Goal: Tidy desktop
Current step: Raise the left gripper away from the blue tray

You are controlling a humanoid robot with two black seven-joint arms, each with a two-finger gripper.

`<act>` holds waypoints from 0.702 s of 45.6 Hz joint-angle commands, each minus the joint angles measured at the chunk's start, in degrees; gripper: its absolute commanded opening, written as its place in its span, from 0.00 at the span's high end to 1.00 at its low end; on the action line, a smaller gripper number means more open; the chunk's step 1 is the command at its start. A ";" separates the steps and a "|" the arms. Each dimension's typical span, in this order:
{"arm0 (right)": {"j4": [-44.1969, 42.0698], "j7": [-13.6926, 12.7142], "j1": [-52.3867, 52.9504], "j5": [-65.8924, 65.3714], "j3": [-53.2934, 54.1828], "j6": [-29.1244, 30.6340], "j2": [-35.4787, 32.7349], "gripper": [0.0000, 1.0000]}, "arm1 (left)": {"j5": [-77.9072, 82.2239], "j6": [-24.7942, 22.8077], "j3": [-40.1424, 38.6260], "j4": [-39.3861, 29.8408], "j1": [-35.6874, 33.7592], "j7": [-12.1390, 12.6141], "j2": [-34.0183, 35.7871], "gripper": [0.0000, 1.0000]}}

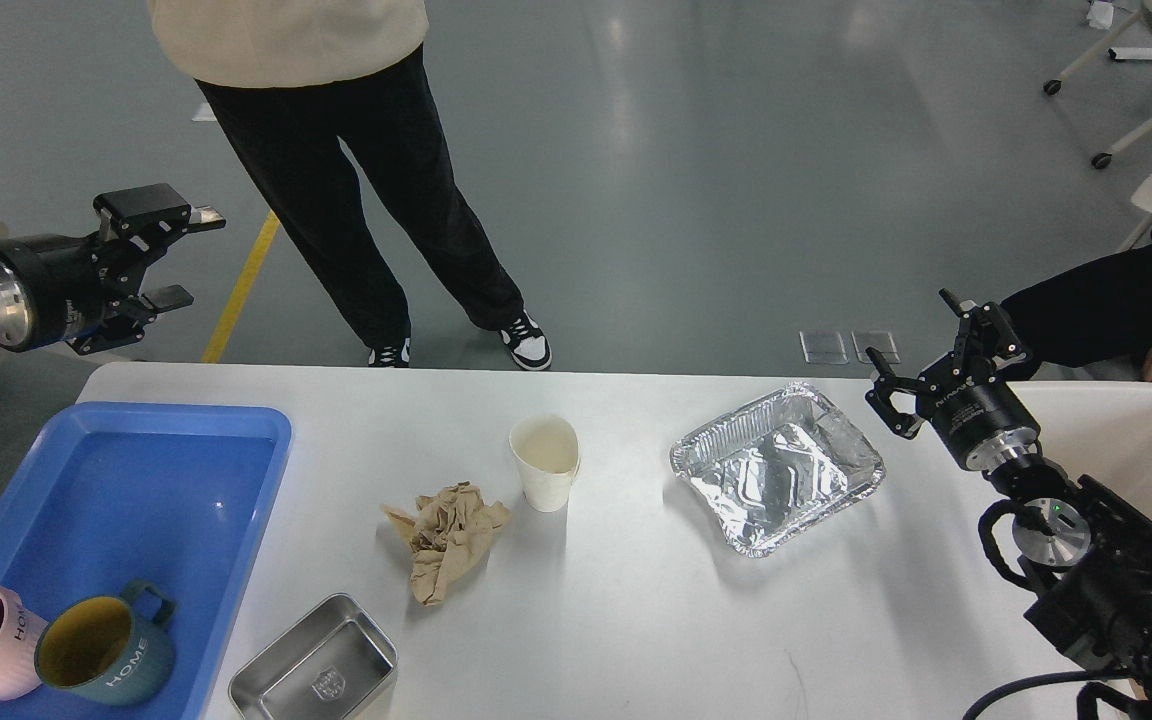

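Around the white paper cup (545, 462), which stands upright near the middle of the desktop (636, 620), lie a crumpled brown paper (448, 538) just left of it, a foil tray (778, 467) to its right, and a steel tin (316, 672) nearer the front edge. Far left of the cup sits a blue tray (176, 480) (two mugs inside). The left gripper (179, 257) hangs open and empty beyond the desktop; the right gripper (921, 355), right of the foil tray, is spread and empty too.
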 commanded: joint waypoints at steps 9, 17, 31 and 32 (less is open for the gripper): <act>0.00 -0.04 0.01 0.00 -0.08 0.00 -0.17 0.00 | 0.55 0.44 0.33 -4.09 5.60 0.24 6.28 0.03; 0.00 0.05 -0.17 0.00 -0.17 0.00 0.18 0.00 | 0.10 -14.68 -1.78 -13.67 13.59 -3.27 19.82 0.04; 0.00 -0.04 -0.26 -0.08 -0.17 -0.08 -0.08 0.00 | -0.33 -23.72 -12.76 -18.61 19.05 -17.16 39.60 0.04; 0.00 -0.04 -0.34 -0.08 -0.17 0.00 -0.08 0.00 | -0.68 -23.72 -13.64 -18.43 19.14 -17.42 40.39 0.04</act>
